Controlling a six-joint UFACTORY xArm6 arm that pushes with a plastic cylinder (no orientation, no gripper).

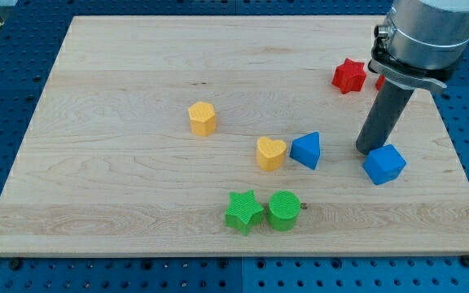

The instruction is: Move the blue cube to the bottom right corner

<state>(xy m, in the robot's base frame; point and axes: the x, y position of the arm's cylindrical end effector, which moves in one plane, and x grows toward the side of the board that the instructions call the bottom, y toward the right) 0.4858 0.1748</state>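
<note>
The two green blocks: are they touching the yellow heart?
No: the green star and green cylinder sit apart from the yellow heart, nearer the view's bottom.

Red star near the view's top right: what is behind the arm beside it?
To the right of the red star, a small red sliver shows at the rod's edge. The arm covers the rest, so its shape cannot be told. My tip touches the blue cube.
</note>
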